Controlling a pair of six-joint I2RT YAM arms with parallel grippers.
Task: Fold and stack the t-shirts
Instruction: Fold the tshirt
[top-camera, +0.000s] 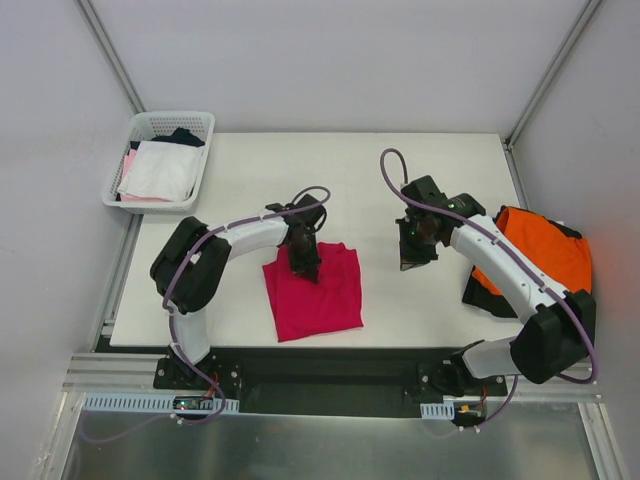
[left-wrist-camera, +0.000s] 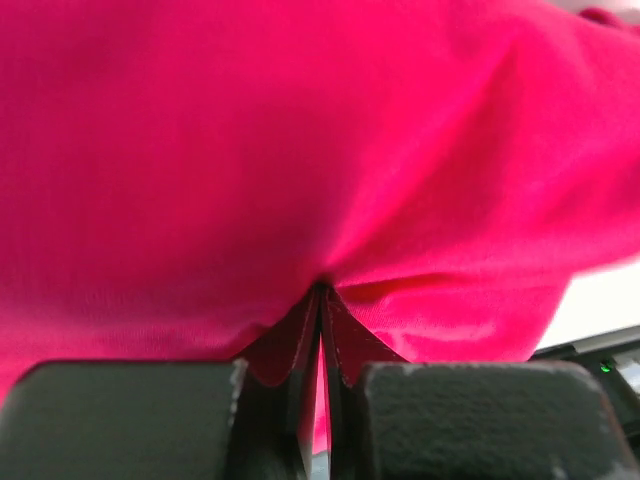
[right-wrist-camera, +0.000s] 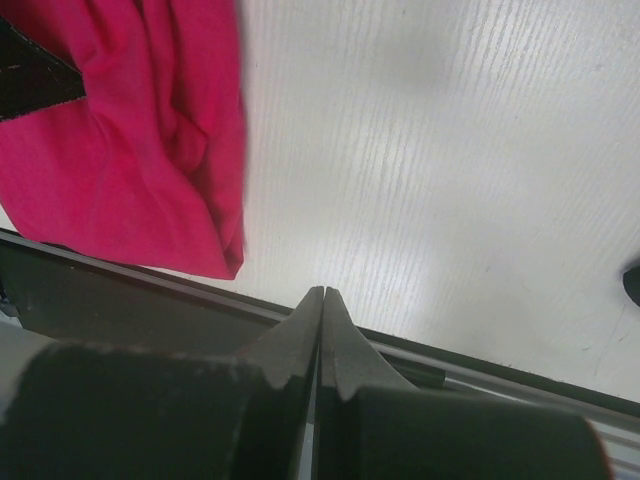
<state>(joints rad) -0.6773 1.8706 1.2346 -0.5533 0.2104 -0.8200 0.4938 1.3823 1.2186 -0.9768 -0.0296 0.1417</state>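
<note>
The crimson-magenta t-shirt (top-camera: 320, 295) lies folded in a rough rectangle on the white table (top-camera: 400, 170), left of centre. My left gripper (top-camera: 303, 262) is down on its far half. In the left wrist view the shirt (left-wrist-camera: 300, 150) fills the frame, and creases run into the shut tips of the left gripper (left-wrist-camera: 322, 292), which pinch the cloth. My right gripper (top-camera: 412, 262) hangs over bare table to the right of the shirt. The right wrist view shows the right gripper (right-wrist-camera: 322, 292) shut on nothing, with the magenta shirt (right-wrist-camera: 130, 150) off to its left. An orange t-shirt (top-camera: 540, 250) lies bunched at the right edge over a black t-shirt (top-camera: 485, 295).
A white mesh basket (top-camera: 205, 125) holding white, pink and dark garments stands off the table's far left corner. The table's front rail (right-wrist-camera: 150, 290) runs just below the shirt's near edge. Grey walls close in on both sides.
</note>
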